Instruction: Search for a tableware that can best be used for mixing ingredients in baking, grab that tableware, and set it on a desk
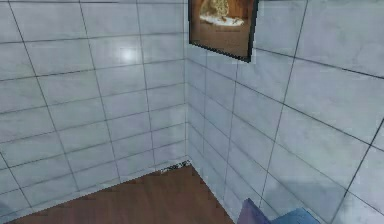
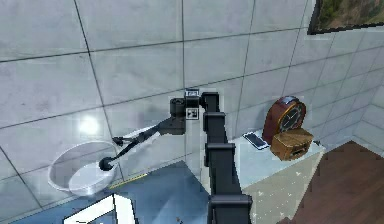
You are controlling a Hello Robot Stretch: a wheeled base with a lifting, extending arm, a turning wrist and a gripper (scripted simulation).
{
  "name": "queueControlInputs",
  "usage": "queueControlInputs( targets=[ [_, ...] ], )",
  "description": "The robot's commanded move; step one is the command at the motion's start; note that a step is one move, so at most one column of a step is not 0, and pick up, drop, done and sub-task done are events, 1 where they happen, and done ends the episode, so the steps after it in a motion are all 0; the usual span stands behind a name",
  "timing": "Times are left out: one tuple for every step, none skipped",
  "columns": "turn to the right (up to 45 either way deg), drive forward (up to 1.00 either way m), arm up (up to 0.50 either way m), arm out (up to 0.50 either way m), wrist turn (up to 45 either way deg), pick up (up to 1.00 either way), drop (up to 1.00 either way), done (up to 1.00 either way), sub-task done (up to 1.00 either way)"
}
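The white round bowl (image 2: 80, 172), at the tips of the jaws in the arm side view, looks smooth and softly glossy, like glazed ceramic or plastic. The gripper (image 2: 110, 158), with its thin dark fingers, reads as matt black plastic or metal. So does the dark square arm bar (image 2: 222, 165) to the right of the jaws. Lower right of the jaws, the blue-grey countertop (image 2: 170, 188) is smooth and faintly shiny. Behind them the pale grey wall tiles (image 2: 130, 70) are glossy and carry a bright highlight. Well right of the jaws, the brown arched clock (image 2: 285, 113) looks like polished wood and the tan box (image 2: 292, 146) looks like smooth grained wood. The dark brown plank floor (image 2: 345, 185) is satin wood.
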Motion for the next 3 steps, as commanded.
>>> queueControlInputs(
  targets=[
    [0.0,0.0,0.0,0.0,0.0,0.0,1.0,0.0,0.0],
    [0.0,0.0,0.1,0.0,0.0,0.0,0.0,0.0,0.0],
    [0.0,0.0,0.0,-0.08,0.0,0.0,0.0,0.0,0.0]
  ],
)
